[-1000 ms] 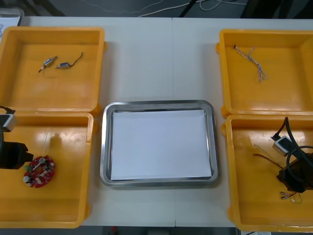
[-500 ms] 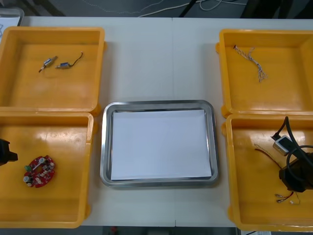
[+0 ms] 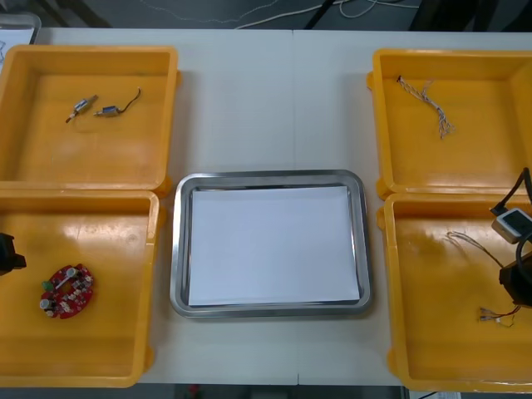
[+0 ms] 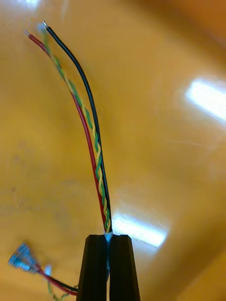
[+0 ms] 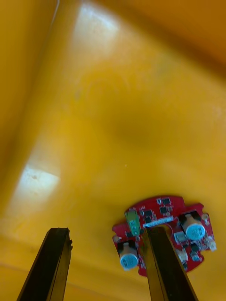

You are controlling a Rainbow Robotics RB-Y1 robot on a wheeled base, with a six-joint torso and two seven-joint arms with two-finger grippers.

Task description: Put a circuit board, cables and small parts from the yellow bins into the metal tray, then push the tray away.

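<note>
In the near right yellow bin [image 3: 416, 332], my right gripper [image 3: 514, 293] is shut on the red and yellow cable [image 3: 470, 243]. The fingers [image 4: 121, 268] pinch the cable [image 4: 94, 141] near its middle. Its bare ends reach away from them and its connectors [image 4: 21, 261] trail beside them. My left gripper [image 3: 7, 254] is at the outer edge of the near left bin [image 3: 116, 349]. It stands open [image 5: 106, 265] above the bin floor. The round red circuit board [image 3: 66, 292] lies flat, and one fingertip [image 5: 162, 263] overlaps the board's [image 5: 165, 221] edge. The metal tray [image 3: 176, 249], white inside, holds nothing.
Two small metal parts [image 3: 83, 105] with thin wires lie in the far left bin [image 3: 158, 150]. A twisted blue and white cable [image 3: 426, 100] lies in the far right bin [image 3: 391, 158]. Bare table runs between the bins beyond the tray.
My right gripper has shut on the red and yellow cable and lifted it a little. My left gripper has drawn back from the circuit board toward the bin's outer edge.
</note>
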